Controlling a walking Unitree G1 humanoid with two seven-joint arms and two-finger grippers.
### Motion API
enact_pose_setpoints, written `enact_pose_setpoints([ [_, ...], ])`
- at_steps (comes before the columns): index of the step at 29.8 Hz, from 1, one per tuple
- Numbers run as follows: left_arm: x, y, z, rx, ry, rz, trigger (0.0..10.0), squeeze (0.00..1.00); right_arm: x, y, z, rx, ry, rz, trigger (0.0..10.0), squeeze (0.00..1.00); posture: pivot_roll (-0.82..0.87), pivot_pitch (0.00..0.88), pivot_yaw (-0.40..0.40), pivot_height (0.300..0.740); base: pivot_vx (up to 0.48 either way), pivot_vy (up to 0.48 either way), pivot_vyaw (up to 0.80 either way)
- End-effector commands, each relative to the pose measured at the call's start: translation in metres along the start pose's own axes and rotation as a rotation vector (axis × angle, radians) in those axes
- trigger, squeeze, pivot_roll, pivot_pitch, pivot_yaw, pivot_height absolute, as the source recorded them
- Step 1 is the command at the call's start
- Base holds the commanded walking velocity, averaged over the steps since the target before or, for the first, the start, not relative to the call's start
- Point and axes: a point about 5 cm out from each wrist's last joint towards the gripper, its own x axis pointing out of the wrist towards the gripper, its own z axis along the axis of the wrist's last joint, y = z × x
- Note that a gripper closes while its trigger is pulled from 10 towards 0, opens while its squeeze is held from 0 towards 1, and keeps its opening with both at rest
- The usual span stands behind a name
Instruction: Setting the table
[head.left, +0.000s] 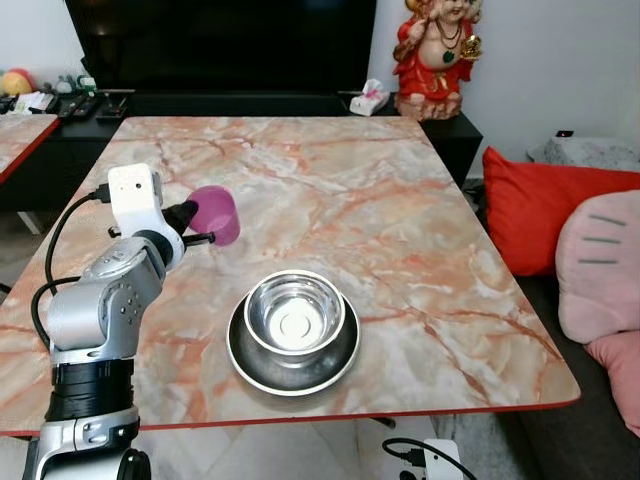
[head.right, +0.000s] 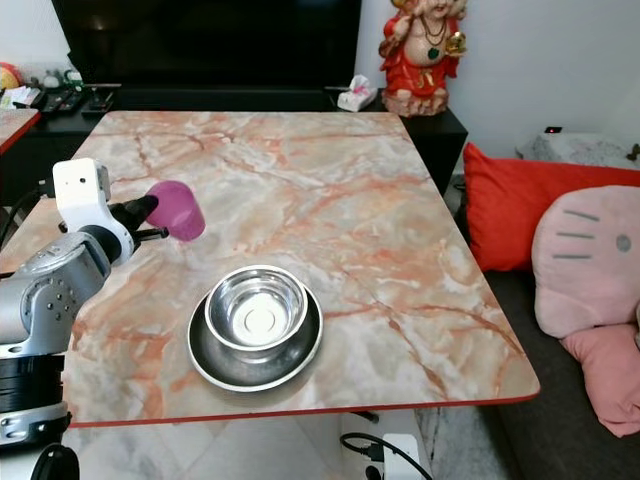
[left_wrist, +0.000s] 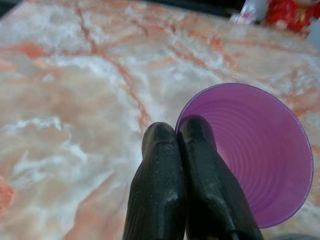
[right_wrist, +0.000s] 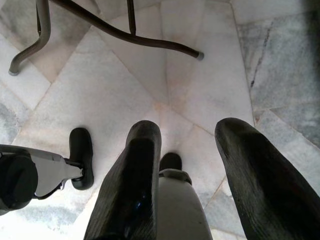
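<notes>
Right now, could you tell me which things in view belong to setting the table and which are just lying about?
Belonging to the job:
- purple cup, gripped at its rim by the left end effector
- steel bowl
- steel plate under the bowl
- marble table

Just lying about:
- red figurine
- red cushion
- pink cushion

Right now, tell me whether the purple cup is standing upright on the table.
No: the purple cup is held tipped on its side above the table, pinched at the rim by the left gripper's fingers.
</notes>
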Motion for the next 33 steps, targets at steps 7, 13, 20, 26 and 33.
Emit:
enact_pose_setpoints([
  [7,-0.005,0.007,-0.018,-0.03,0.16,0.056,10.0,0.0,-0.004,-0.02,-0.01,0.004,0.024,-0.026,10.0,0.0,0.16,0.034,-0.038,0.74,0.0,0.0,0.0],
  [13,-0.014,0.009,-0.02,-0.015,0.21,0.063,10.0,0.0,-0.005,-0.021,-0.012,0.002,0.026,-0.027,10.0,0.0,0.16,0.029,-0.035,0.74,0.0,0.0,0.0],
  [20,-0.017,0.008,-0.015,-0.013,0.21,0.066,10.0,0.0,-0.005,-0.017,-0.013,-0.003,0.03,-0.02,10.0,0.0,0.16,0.025,-0.039,0.74,0.0,0.0,0.0],
  [26,-0.017,0.006,-0.02,-0.004,0.236,0.069,10.0,0.0,-0.004,-0.014,-0.01,-0.001,0.025,-0.017,10.0,0.0,0.16,0.03,-0.037,0.74,0.0,0.0,0.0],
  [33,-0.015,0.004,-0.026,-0.012,0.243,0.078,10.0,0.0,-0.003,-0.012,-0.009,-0.002,0.025,-0.014,10.0,0.0,0.15,0.029,-0.038,0.74,0.0,0.0,0.0],
])
